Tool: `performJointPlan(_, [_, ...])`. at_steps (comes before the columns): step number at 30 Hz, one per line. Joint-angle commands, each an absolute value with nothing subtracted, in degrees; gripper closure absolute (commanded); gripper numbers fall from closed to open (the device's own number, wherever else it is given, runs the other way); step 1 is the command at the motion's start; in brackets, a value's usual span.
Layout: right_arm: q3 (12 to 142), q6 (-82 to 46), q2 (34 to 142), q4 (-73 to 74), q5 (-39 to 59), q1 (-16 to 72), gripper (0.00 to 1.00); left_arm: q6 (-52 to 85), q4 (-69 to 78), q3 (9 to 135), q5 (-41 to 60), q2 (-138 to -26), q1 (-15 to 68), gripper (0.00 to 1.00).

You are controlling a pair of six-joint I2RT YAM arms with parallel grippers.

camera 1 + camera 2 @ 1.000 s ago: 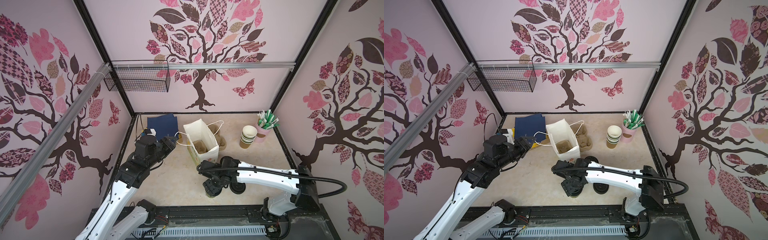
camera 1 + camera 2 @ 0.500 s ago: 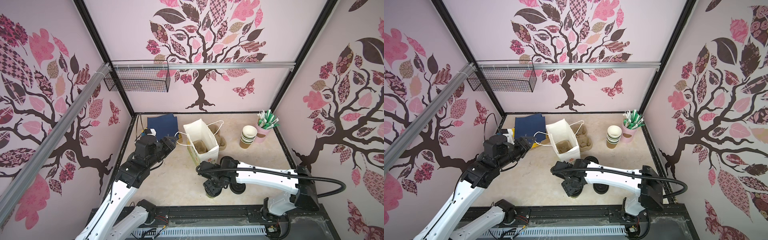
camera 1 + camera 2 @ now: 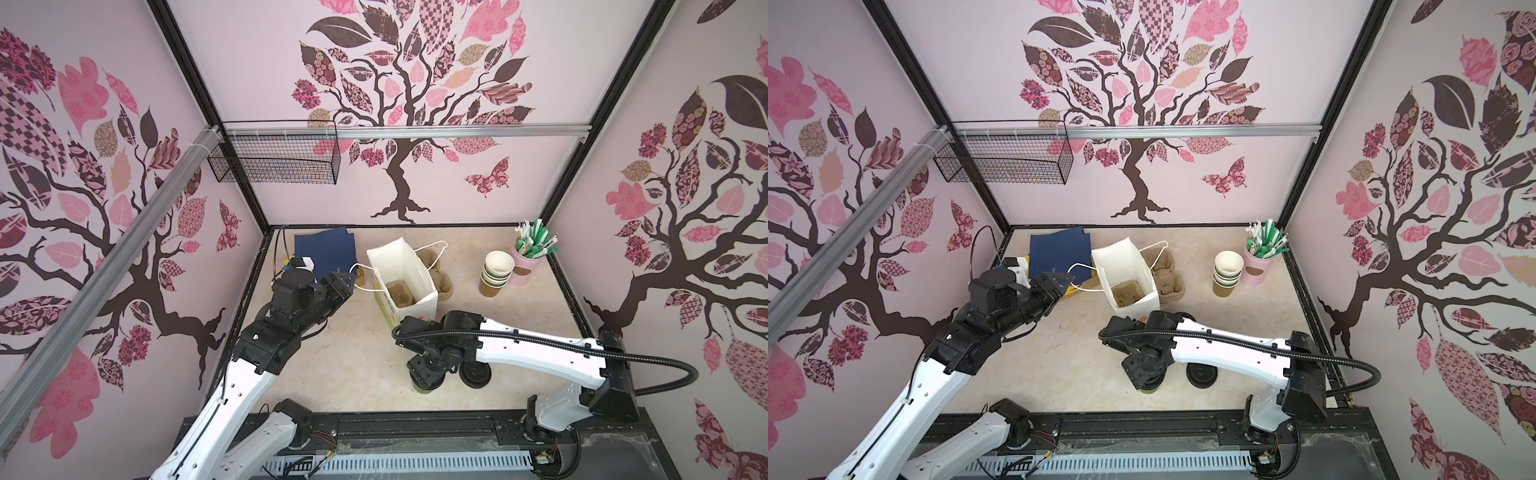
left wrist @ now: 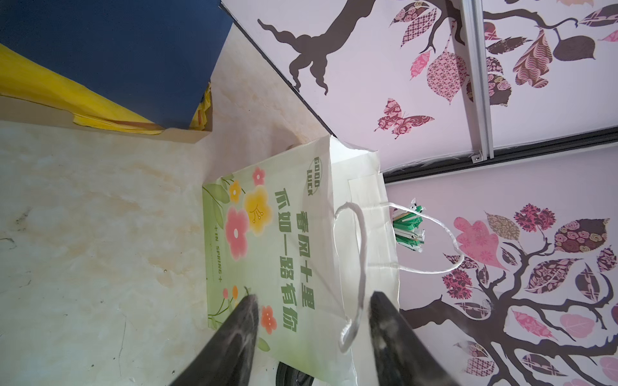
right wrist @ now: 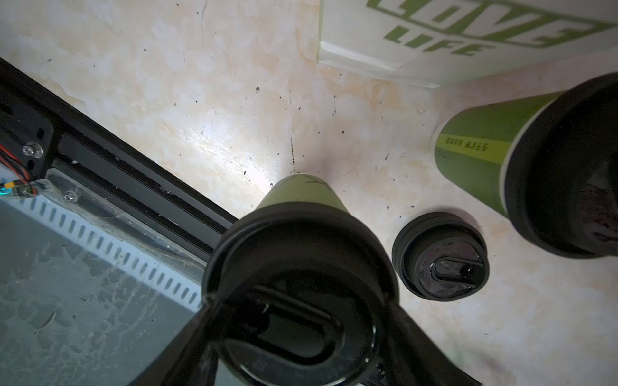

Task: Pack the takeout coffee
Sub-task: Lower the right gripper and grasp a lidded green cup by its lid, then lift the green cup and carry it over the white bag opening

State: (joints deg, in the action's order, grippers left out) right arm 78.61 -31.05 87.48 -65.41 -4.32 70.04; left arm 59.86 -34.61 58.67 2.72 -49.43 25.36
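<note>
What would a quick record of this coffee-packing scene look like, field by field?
Bag: white paper bag, upright, open, cardboard cup tray inside
Left arm's fingers: open, handle loop between them
Right arm's fingers: either side of a lidded green cup; grip unclear
Other lidded cup: standing on the table
Loose lid: near both cups
</note>
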Motion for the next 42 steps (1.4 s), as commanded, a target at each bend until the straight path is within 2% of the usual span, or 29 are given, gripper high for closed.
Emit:
performJointPlan(1, [82.5, -32.4, 84.5, -73.3, -4.9, 69.7, 0.33, 58.2, -31.8, 58.1, 5.2, -50.3, 25.1, 0.41])
performJointPlan(12, [96.0, -28.9, 84.0, -84.1, -6.2, 66.0, 0.33, 55.9, -29.6, 59.6, 10.8, -53.8, 25.1, 0.32])
performJointPlan(21, [100.9, -26.3, 82.8, -84.4, -2.0, 63.8, 0.33, 55.1, -29.8, 60.9, 12.7, -56.7, 25.1, 0.28])
performJointPlan(37, [113.0, -22.2, 83.7, -84.5, 0.7, 60.0, 0.33, 54.4, -28.9, 60.6, 13.5, -59.6, 25.1, 0.47])
performJointPlan(42, [120.0, -21.0, 85.7, -84.5, 3.2, 58.0, 0.33, 54.4, -28.7, 60.4, 13.5, -59.8, 25.1, 0.50])
